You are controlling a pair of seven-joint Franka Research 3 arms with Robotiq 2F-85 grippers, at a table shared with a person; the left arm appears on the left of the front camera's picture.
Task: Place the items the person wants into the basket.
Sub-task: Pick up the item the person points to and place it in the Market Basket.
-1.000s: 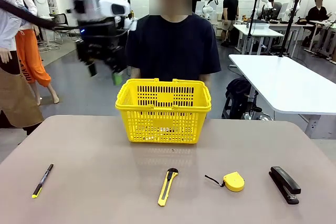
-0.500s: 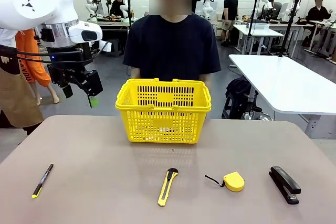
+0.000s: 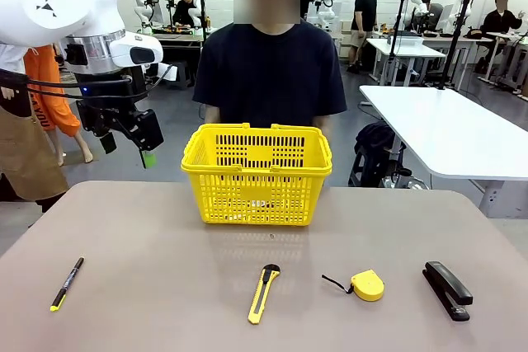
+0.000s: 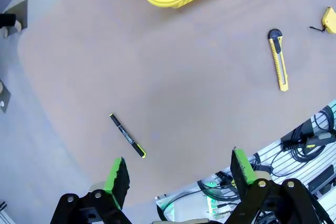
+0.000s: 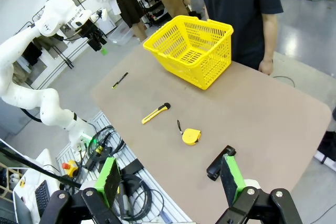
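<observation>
Yellow plastic shopping basket (image 3: 256,170), lattice sides, thick rim: upright at the table's far edge, centre, right in front of the person in the dark navy T-shirt (image 3: 272,72). What's inside can't be made out through the lattice.

Yellow-and-black utility knife (image 3: 264,293): flat on the near side of the table, roughly in line with the basket, black end toward it. Thin black pen with yellow tip (image 3: 67,283): near-left, well apart from the knife, yellow tip toward the robot.

Round yellow tape measure (image 3: 366,285) sits right of the knife, black strap trailing left. Black stapler (image 3: 447,289) lies further right. Nothing lies between the items and the basket.

Left gripper (image 3: 128,152): in the air over the table's near-left part, left of the basket and above rim height. Green pads spread wide, nothing between them; its wrist view looks down on the pen (image 4: 127,135).

Right gripper (image 5: 170,178): high and off the table's right side, fingers apart, empty.

Table (image 3: 165,245): plain grey-brown top. Room: lab floor, white table (image 3: 445,129) at right, people at benches behind.
</observation>
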